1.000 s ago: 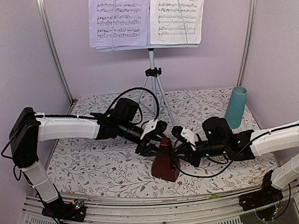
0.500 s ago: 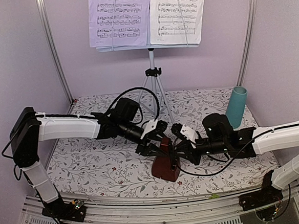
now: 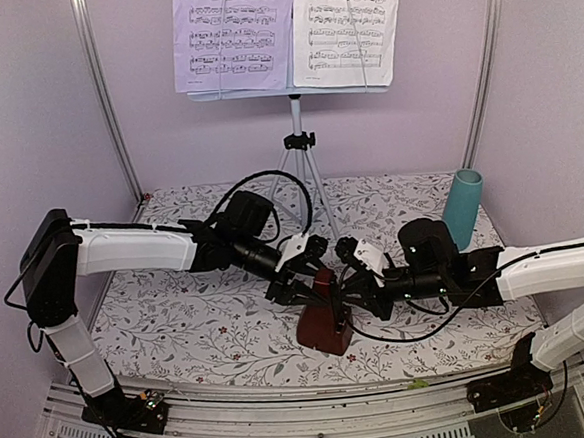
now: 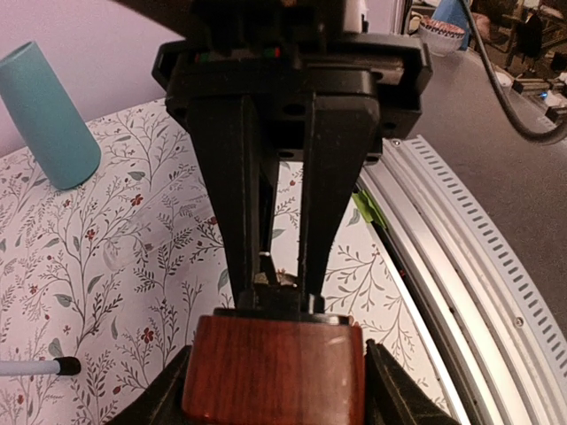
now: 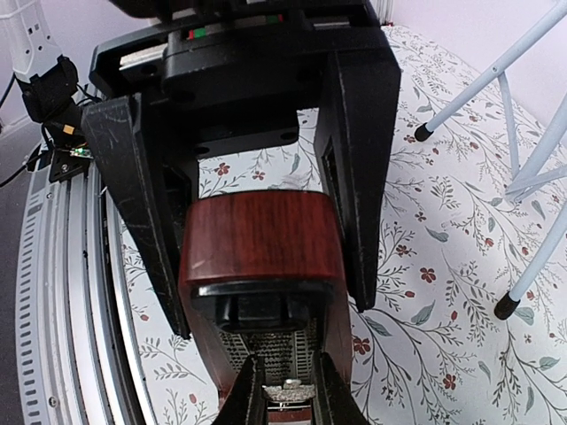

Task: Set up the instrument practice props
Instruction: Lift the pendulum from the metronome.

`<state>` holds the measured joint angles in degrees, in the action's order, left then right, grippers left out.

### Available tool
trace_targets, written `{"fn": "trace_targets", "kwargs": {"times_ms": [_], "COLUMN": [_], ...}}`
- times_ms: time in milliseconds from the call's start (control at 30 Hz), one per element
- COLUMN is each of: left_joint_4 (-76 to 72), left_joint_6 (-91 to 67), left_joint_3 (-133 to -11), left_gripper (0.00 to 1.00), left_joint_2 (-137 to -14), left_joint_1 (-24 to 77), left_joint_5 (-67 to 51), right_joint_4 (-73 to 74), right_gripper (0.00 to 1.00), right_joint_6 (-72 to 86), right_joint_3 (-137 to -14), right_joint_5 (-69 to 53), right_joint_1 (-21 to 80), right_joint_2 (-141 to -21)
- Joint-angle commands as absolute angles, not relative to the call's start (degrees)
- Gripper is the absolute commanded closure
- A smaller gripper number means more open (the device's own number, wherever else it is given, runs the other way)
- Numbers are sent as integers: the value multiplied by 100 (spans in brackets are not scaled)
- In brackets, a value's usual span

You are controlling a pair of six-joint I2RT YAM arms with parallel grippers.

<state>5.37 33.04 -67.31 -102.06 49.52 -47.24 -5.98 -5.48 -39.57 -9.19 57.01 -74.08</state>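
Change noted: the right arm's wrist is riding a little higher than a second ago, and the right jaws (image 4: 276, 283) are sitting slightly higher on the face of the metronome (image 3: 323, 327). The metronome itself is not shifting on the bench (image 3: 179, 327), and neither pair of jaws is changing its width.

The left jaws (image 5: 266, 301) are clamping the metronome's red-brown body, one finger pressing on each side. The right jaws are nearly pressed together, pinching the small silver pendulum weight (image 5: 288, 390) between their tips, just in front of the left jaws.

We are reading this as the pendulum being drawn up or freed while the left arm is bracing the case. The music stand (image 3: 298, 148) is standing well beyond both jaws with the sheet-music pages (image 3: 287, 34) on it, so we are judging the metronome to be the last prop outstanding. We are watching for the case tipping if the right jaws pull harder than the left are holding.
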Motion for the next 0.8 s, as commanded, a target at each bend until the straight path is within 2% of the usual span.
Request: {"fn": "trace_targets", "kwargs": {"times_ms": [0, 100, 167, 200, 367, 767], "left_joint_4": [1266, 1266, 1268, 1269, 1270, 1284], "left_joint_6": [3323, 3322, 3322, 3327, 3313, 3305], "left_joint_3": [-6557, -6558, -6561, -6561, -6583, -6603], "left_gripper": [100, 100, 100, 100, 100, 100], "left_joint_2": [-10635, -10637, -10635, -10635, -10650, -10669], "left_joint_1": [5067, 5078, 5077, 5088, 5083, 5100], "left_joint_5": [-4390, -4381, -4388, -4389, -4392, -4406], "right_joint_4": [-979, -953, -950, -950, -935, -888], "right_gripper": [91, 91, 87, 72, 53, 32], "right_joint_6": [-612, -609, -577, -538, -493, -322], "right_joint_3": [-4253, -4246, -4221, -4171, -4065, -3596], "right_joint_5": [-885, -924, -940, -921, -856, -986], "right_joint_1": [5761, 5765, 5763, 5765, 5762, 5655], "right_joint_2": [-7233, -7298, -7311, -7288, -7189, -6920]}}
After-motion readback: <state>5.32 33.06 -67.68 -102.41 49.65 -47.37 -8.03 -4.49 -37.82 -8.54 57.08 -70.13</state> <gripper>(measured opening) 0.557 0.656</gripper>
